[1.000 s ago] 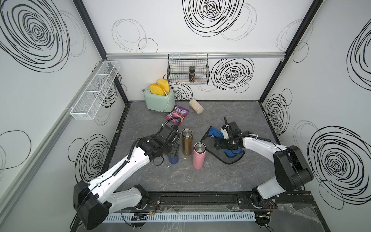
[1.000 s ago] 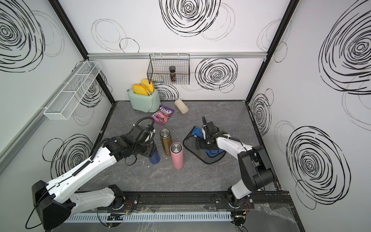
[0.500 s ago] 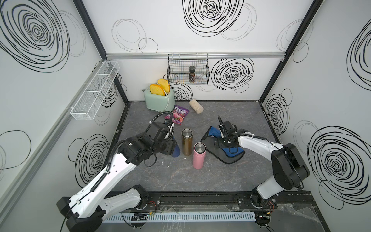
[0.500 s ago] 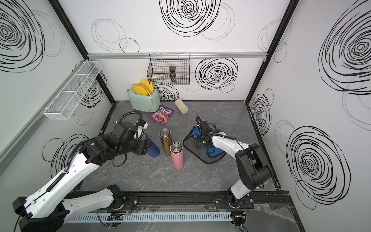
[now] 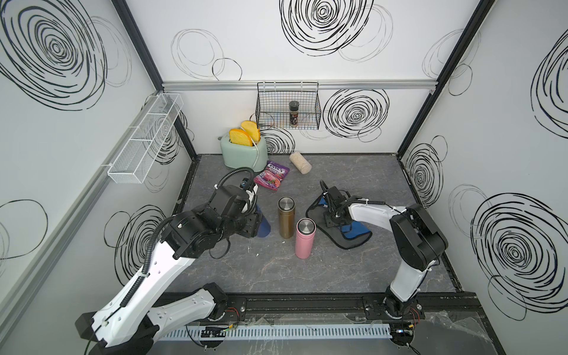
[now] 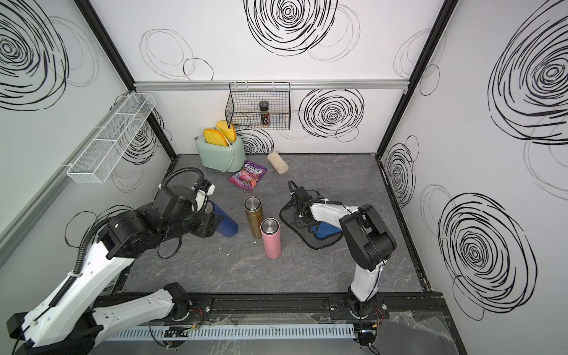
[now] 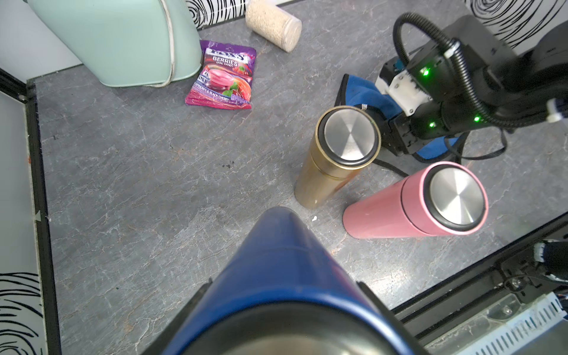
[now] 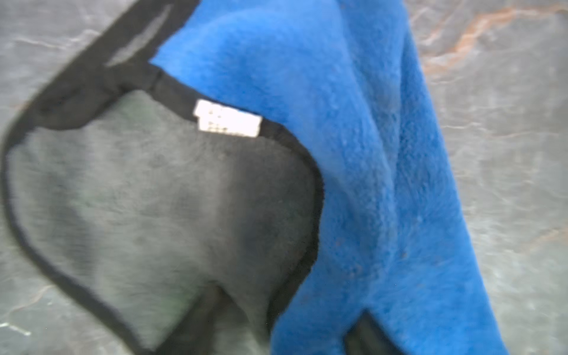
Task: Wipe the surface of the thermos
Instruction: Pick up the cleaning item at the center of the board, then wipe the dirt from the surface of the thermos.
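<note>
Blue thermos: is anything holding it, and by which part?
Yes, the left gripper holds the blue thermos by its sides near the lid end; it is tilted.

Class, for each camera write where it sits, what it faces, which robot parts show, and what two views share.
Top views: high at the front, facing down and back over the table; left arm and right arm show.
Left wrist: on the left arm, looking along the blue thermos in the left gripper toward the gold thermos and right arm.
Right wrist: on the right arm, close over the cloth; blurred, no robot part clear.
Shared: left wrist and top views show the pink thermos.
</note>
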Controlling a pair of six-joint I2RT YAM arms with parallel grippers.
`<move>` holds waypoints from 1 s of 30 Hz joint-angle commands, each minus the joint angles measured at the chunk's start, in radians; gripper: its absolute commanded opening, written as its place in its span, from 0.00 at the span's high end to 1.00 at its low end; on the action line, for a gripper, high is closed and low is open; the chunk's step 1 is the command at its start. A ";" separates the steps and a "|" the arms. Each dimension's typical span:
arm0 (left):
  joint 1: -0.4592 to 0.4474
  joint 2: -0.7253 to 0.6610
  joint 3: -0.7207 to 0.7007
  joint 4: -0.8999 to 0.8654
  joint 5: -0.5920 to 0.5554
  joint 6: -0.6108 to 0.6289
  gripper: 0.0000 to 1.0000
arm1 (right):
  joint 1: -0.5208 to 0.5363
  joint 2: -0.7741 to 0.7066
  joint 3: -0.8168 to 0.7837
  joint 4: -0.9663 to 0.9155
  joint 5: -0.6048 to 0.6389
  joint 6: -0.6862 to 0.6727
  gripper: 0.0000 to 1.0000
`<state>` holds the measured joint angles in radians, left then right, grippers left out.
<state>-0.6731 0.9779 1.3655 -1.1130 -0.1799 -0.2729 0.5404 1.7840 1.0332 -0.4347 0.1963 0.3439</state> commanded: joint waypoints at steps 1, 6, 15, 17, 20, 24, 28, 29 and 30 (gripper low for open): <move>-0.006 -0.034 0.041 0.041 -0.001 -0.009 1.00 | -0.016 0.000 -0.085 -0.111 -0.026 0.008 0.94; -0.011 -0.069 0.052 0.074 0.040 0.013 1.00 | -0.061 -0.151 -0.100 -0.131 -0.060 0.028 1.00; -0.013 -0.164 0.068 0.198 0.025 0.038 1.00 | -0.091 -0.541 0.187 -0.241 -0.153 -0.007 1.00; -0.013 -0.193 0.057 0.255 0.058 0.049 1.00 | -0.071 -0.628 0.236 -0.177 -0.253 0.004 1.00; -0.013 -0.222 0.057 0.314 0.078 0.061 1.00 | -0.015 -0.701 0.296 -0.070 -0.384 0.069 1.00; -0.013 -0.252 0.052 0.388 0.117 0.098 1.00 | 0.122 -0.662 0.421 -0.029 -0.452 0.107 1.00; -0.011 -0.262 0.052 0.467 0.175 0.144 1.00 | 0.337 -0.582 0.550 0.028 -0.435 0.093 1.00; -0.010 -0.262 0.053 0.486 0.183 0.154 1.00 | 0.390 -0.555 0.592 0.041 -0.433 0.081 1.00; -0.010 -0.262 0.053 0.503 0.195 0.163 1.00 | 0.429 -0.529 0.631 0.046 -0.435 0.070 1.00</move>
<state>-0.6807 0.7242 1.3899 -0.8124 -0.0383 -0.1627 0.8818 1.2003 1.5948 -0.4423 -0.2062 0.4191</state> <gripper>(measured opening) 0.680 0.058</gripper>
